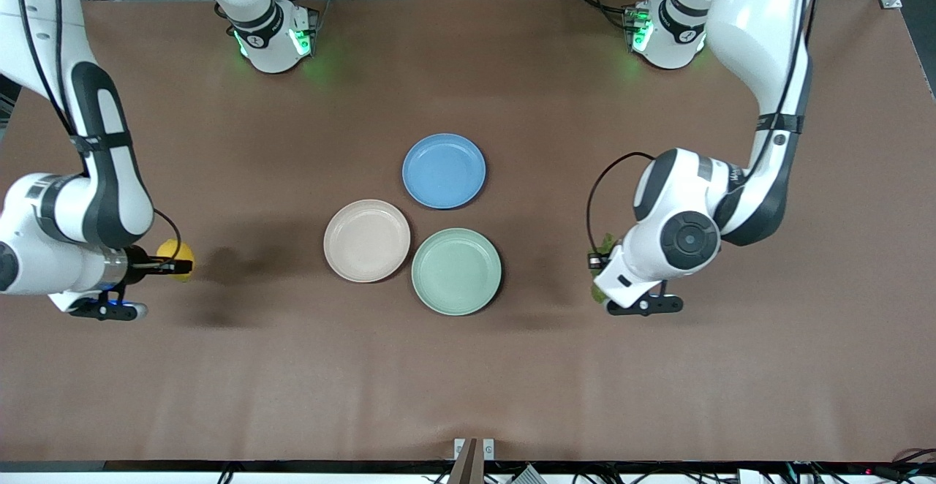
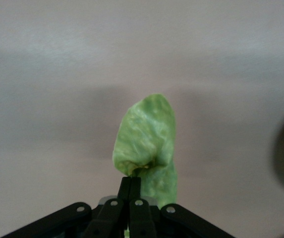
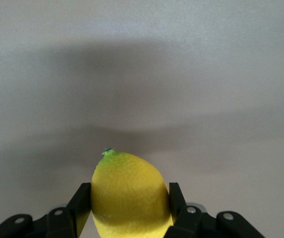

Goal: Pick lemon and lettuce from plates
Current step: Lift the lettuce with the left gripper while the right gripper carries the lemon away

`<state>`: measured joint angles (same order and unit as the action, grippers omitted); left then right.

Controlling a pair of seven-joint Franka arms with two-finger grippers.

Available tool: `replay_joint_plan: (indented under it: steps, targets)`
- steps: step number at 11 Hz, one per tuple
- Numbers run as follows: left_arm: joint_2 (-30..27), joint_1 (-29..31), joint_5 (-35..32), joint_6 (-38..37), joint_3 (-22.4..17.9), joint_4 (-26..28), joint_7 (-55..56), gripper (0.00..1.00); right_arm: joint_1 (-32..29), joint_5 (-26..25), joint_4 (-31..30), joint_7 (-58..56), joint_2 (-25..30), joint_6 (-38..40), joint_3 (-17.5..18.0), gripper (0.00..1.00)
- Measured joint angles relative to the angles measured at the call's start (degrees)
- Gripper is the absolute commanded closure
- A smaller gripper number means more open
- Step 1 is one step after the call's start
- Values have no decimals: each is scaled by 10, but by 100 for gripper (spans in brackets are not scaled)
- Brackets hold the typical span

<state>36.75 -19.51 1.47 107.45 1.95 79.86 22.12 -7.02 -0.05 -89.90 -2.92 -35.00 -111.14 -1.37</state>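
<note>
Gripping the lemon [image 3: 131, 196] across its middle, the right gripper [image 1: 174, 267] holds it over bare table at the middle-left edge of the front frame, well apart from the plates. The lettuce [image 2: 147, 141] is pinched at its base by the left gripper [image 2: 131, 186], fingers nearly together, at middle right over bare table. The beige plate [image 1: 367, 240] and green plate [image 1: 456, 271] sit empty at centre, a blue plate [image 1: 444, 170] above them. Both items look carried clear of the plates, likely for setting down.
</note>
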Motion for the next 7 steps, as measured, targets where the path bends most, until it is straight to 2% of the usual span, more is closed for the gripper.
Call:
replay_joint_plan:
  steps: [1, 4, 7]
  targets:
    - [-7, 12, -1, 0, 0, 16, -13, 100, 0, 0, -1, 0, -9, -8, 0, 83]
    - [-34, 44, -2, 0, -1, 58, -59, 100, -4, 0, -1, 0, -25, -26, -1, 47]
    - [-67, 68, -2, -1, -2, 100, -88, 100, -5, 0, -1, 0, -37, -34, 0, 17]
